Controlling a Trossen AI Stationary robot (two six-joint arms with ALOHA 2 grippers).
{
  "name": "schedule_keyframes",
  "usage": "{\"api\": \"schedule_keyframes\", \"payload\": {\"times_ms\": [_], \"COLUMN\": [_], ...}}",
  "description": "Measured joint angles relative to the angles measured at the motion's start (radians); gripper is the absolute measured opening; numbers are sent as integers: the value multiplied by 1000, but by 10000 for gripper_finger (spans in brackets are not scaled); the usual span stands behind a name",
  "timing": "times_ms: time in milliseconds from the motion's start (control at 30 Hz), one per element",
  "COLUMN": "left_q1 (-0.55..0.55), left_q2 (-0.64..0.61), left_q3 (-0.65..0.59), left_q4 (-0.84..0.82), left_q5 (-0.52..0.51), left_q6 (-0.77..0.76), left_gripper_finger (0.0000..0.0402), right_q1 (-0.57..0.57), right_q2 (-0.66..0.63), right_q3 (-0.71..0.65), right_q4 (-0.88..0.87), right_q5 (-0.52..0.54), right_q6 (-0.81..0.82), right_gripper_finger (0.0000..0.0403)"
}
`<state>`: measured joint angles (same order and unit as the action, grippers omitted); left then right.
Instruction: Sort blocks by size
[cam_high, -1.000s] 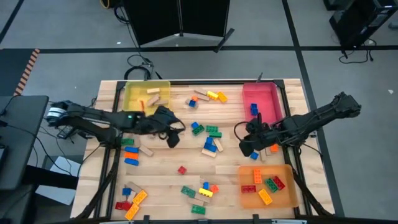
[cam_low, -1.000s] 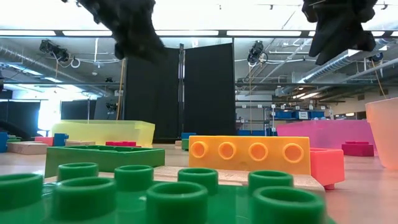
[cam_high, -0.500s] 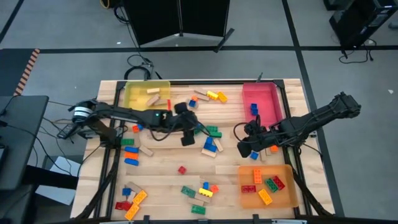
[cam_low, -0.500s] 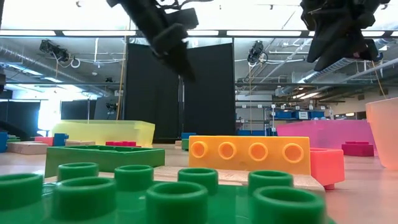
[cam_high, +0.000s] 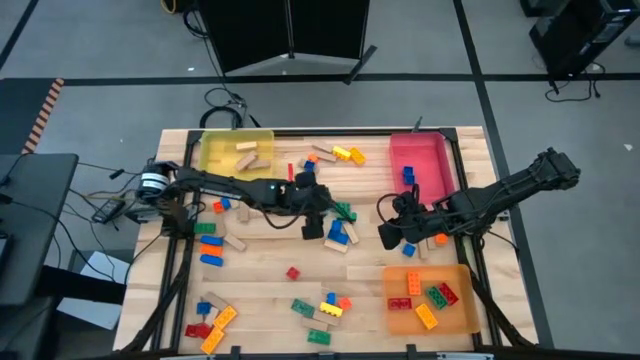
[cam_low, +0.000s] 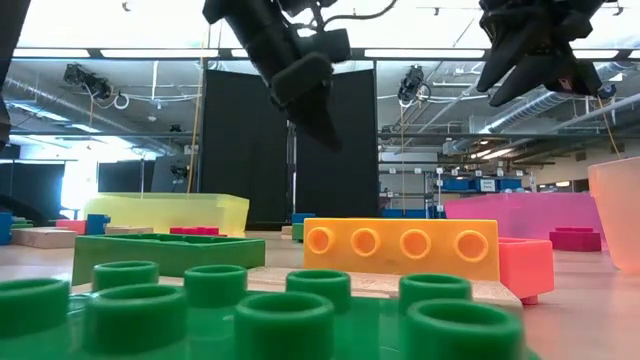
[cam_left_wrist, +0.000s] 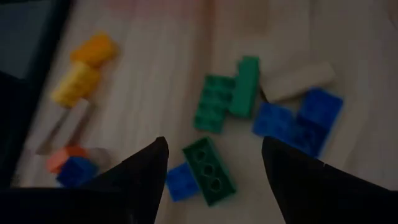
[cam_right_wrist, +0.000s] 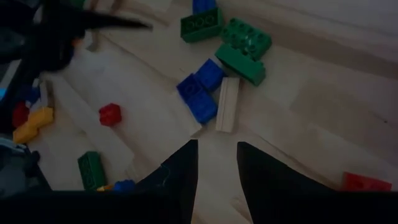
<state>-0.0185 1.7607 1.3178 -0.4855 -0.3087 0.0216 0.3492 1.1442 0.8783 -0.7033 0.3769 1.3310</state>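
We reach our left claw (cam_high: 312, 226) over mid-table, fingers spread and empty, likely lining up on the green brick (cam_left_wrist: 209, 170) right between its tips, with blue bricks (cam_left_wrist: 297, 121) just beside. Our right claw (cam_high: 392, 238) hangs in front of the red tray (cam_high: 420, 148), nearly closed, nothing visibly held; the wooden block (cam_right_wrist: 227, 103) lies ahead of it.

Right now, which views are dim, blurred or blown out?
Left wrist view: dim and soft, though the green brick between the fingers is recognizable. Right wrist view: equally dark. Low view: the nearest green studs are out of focus and the ceiling lights glare white. High view: evenly lit.
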Motion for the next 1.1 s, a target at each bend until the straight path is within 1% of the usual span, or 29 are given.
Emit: {"api": "schedule_keyframes", "payload": {"times_ms": [167,267,433,633,767,900,1100], "left_q1": [2,27,106,156,173,205,222], "left_q2": [75,109,112,116,136,161,212], "left_q3": [39,75,100,100,99,99,98], "left_q4": [-49,-70,-60,-54,-20,10,55], "left_q5": [82,127,148,274,338,403,454], "left_q6": [95,150,280,421,470,471,469], "left_gripper_finger": [269,269,269,269,268,268,268], "right_q1": [-5,-17,-43,-71,-87,-101,-108], "right_q2": [0,0,0,0,0,3,24], "right_q3": [0,0,0,0,0,0,0], "right_q4": [9,26,46,82,100,126,143], "right_q5": [28,30,47,49,50,51,52], "right_q6": [13,13,14,14,14,14,13], "right_gripper_finger": [123,123,122,121,121,117,111]}}
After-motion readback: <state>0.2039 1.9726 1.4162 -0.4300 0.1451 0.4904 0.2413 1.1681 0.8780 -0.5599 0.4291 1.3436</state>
